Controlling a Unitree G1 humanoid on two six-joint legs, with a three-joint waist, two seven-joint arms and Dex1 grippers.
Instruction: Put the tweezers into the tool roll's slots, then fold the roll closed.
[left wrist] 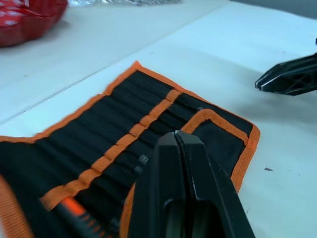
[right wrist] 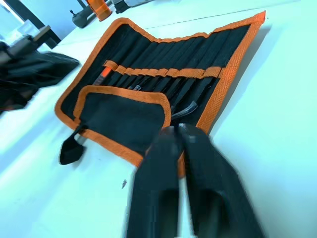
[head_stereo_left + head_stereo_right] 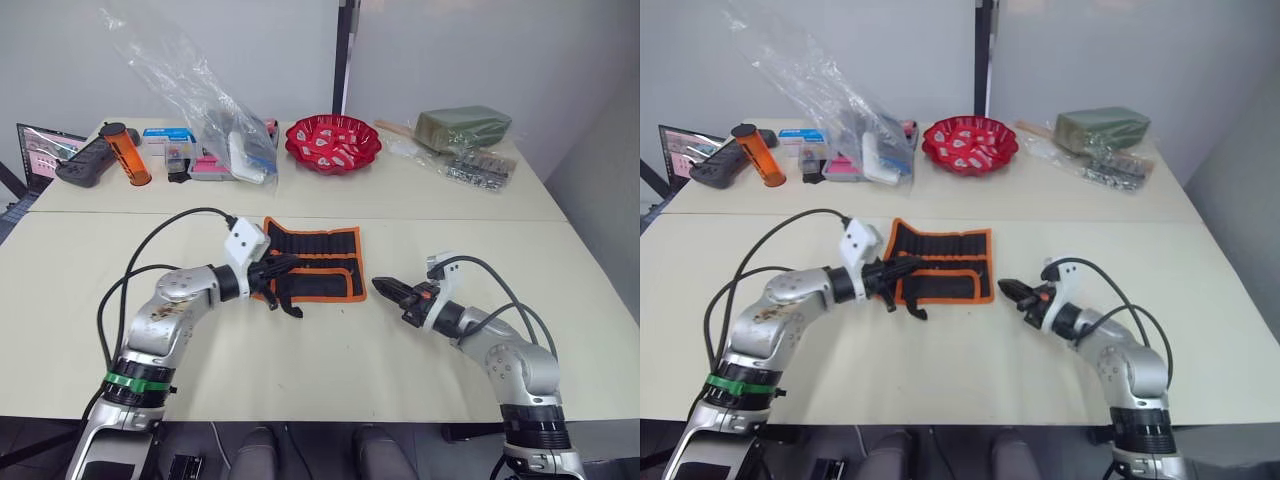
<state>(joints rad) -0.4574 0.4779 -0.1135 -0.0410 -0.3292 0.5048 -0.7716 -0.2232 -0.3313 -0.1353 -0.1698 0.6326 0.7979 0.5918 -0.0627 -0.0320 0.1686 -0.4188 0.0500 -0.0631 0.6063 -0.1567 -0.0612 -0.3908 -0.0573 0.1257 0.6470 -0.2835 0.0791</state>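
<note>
Roll [image 3: 312, 260] unfolded, bare table [image 3: 330, 350] between grippers

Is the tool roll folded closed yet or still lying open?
Still open: the tool roll lies spread flat on the table, its slots facing up, only one small flap folded over a corner.

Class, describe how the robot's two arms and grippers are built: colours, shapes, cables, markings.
Both arms are silver-grey metal segments with black joints and looping black cables. The left gripper and right gripper each have two black tapered fingers. White wrist housings; a green band rings the left arm; orange accents the right wrist.
</note>
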